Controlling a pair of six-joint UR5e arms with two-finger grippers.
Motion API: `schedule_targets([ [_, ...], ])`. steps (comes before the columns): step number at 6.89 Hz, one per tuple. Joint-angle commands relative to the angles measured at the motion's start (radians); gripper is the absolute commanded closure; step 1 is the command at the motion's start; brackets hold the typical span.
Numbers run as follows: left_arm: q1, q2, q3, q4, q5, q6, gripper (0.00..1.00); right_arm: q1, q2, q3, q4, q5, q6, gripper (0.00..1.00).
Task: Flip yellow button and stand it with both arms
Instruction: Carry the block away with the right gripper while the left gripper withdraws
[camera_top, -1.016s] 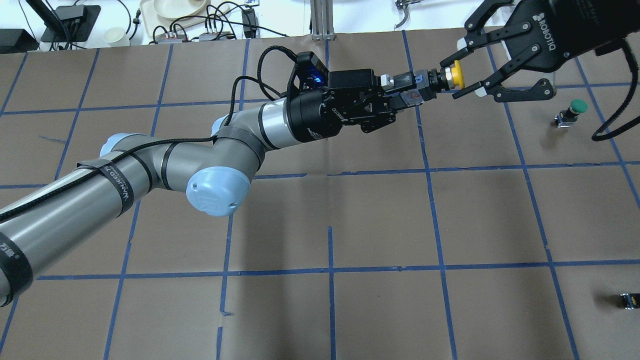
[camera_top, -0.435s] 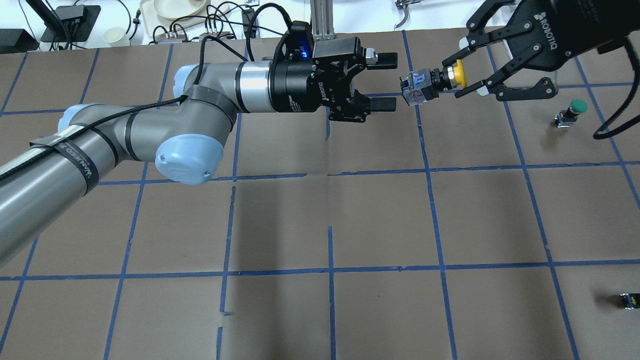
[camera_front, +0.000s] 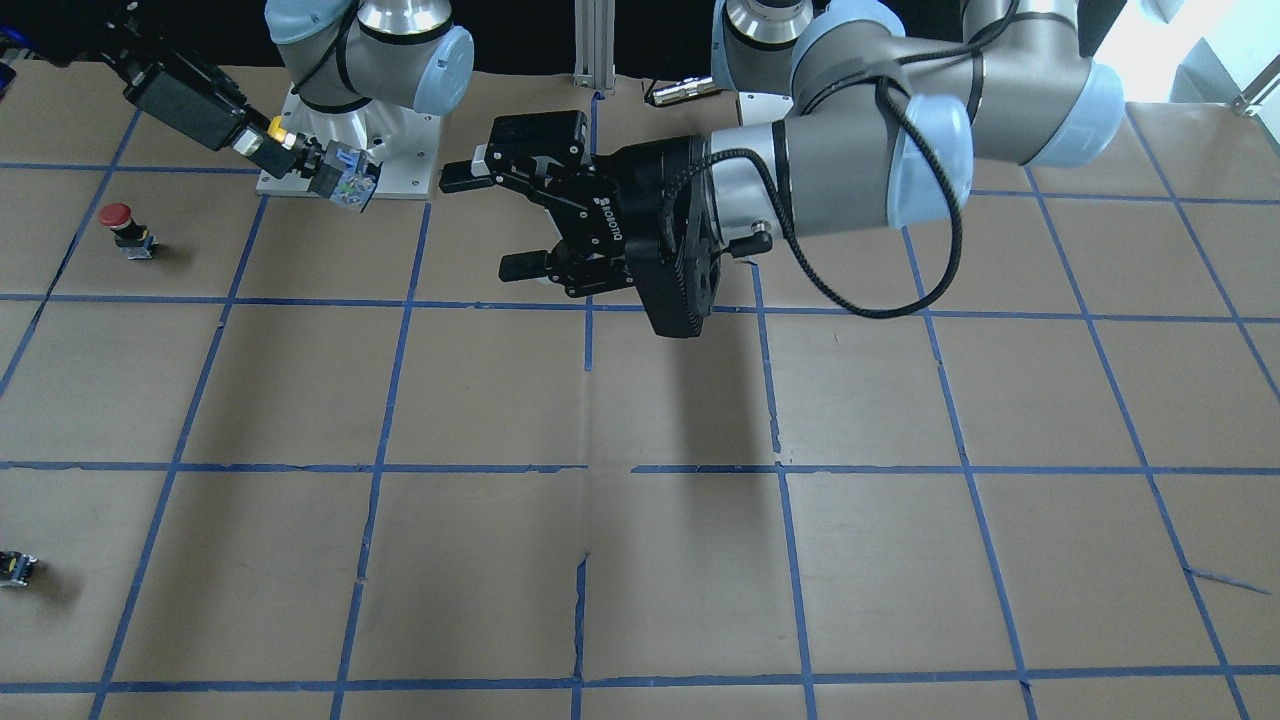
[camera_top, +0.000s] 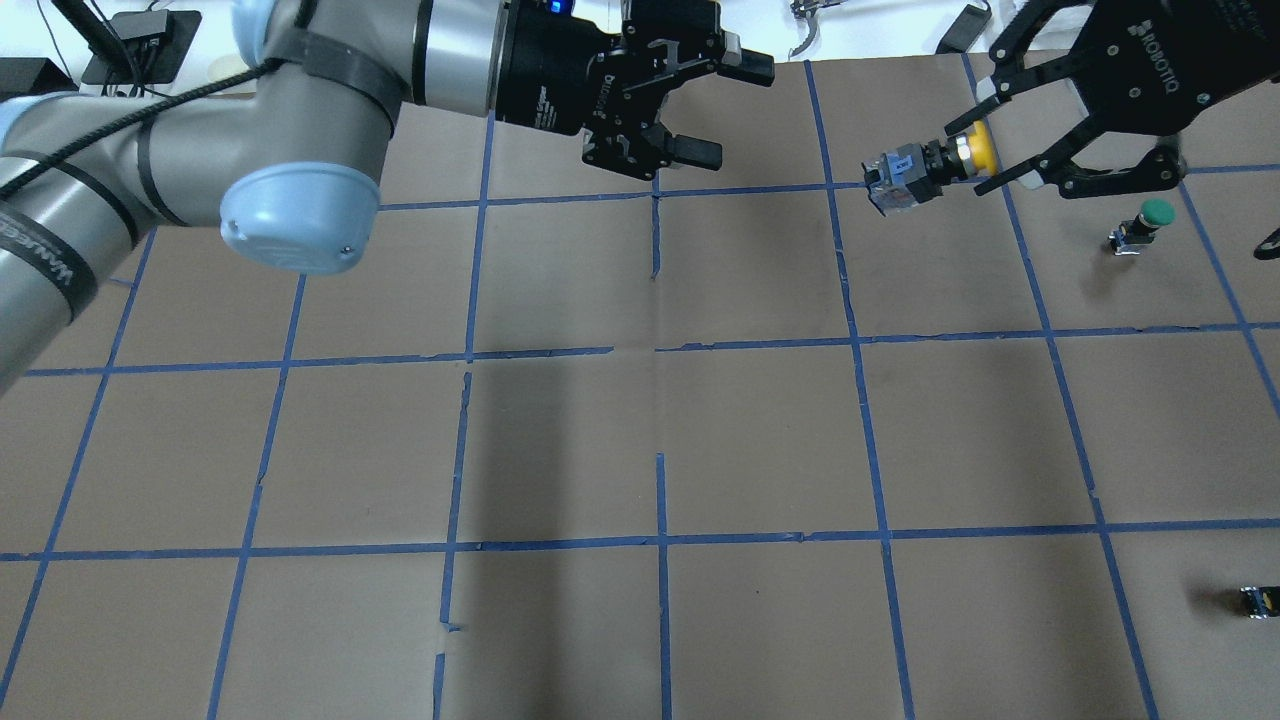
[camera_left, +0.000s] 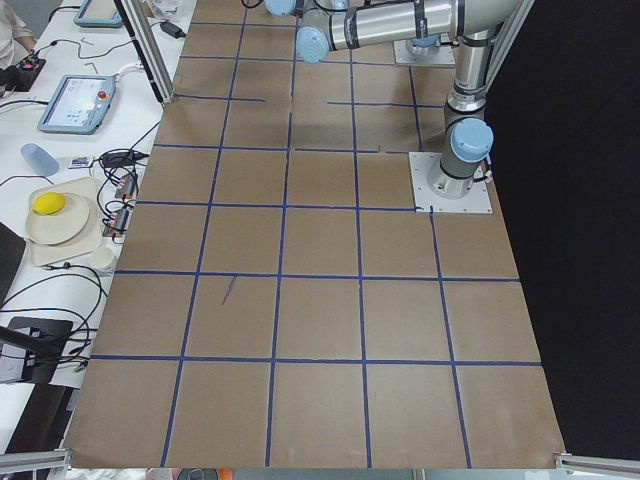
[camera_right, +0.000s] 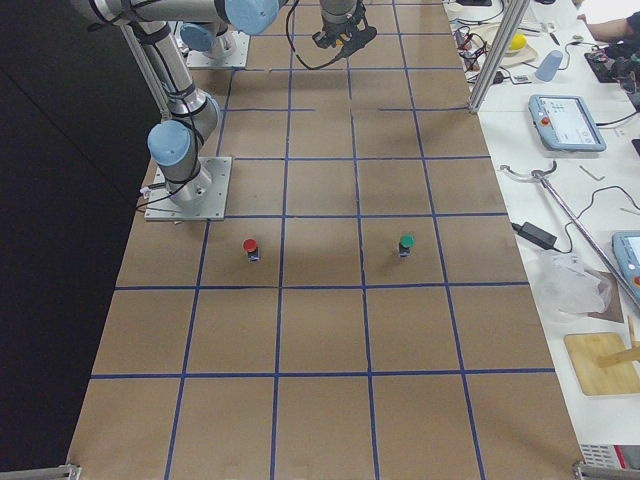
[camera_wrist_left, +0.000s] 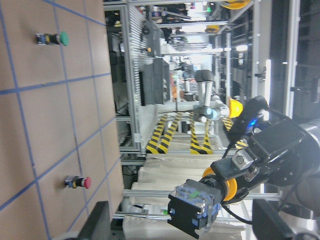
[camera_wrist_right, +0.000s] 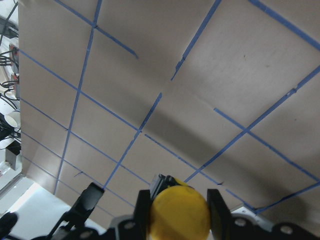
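Pinching the yellow button (camera_top: 915, 172) by its cap in the right gripper (camera_top: 978, 152), fingers clamped on either side of the yellow dome, up off the table (camera_top: 760, 430). Sticking the button out sideways past the fingertips, with the black body and grey base pointing over toward the left gripper (camera_top: 728, 110). Holding the left gripper's fingers wide apart, gripping nothing, with a clear gap between their tips and the button's base. Aiming those open fingers pretty much back at the button, wrist rolled so one finger is sitting farther from the robot than the other in the overhead view. Stretching the left arm (camera_top: 300, 90) out with the elbow bent, forearm running along the far side of the table. Catching the button's base low in the left wrist view, framed between the two open fingers. Leaving a green-capped button (camera_top: 1150, 218) standing on the table just off to the side of the right fingers.
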Motion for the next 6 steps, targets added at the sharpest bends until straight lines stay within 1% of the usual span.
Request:
schedule_targets([
  [1,-0.008,0.108,0.073,-0.132,0.368,-0.073,0.00,-0.069,0.045,0.004,0.000,-0.189,-0.266,0.82],
  [2,-0.008,0.153,0.072,-0.229,0.544,-0.071,0.00,-0.104,0.061,0.006,-0.004,-0.241,-0.333,0.84],
  [3,-0.004,0.174,0.076,-0.277,0.712,-0.059,0.00,-0.124,0.087,0.008,-0.001,-0.247,-0.399,0.85],
  [4,-0.002,0.165,0.072,-0.286,0.883,-0.058,0.00,-0.144,0.117,0.017,-0.006,-0.303,-0.410,0.85],
  [5,-0.002,0.159,0.038,-0.312,1.060,-0.003,0.00,-0.150,0.145,0.026,-0.044,-0.353,-0.430,0.85],
  [6,0.004,0.180,0.024,-0.331,1.148,0.098,0.00,-0.155,0.170,0.038,-0.082,-0.409,-0.451,0.85],
])
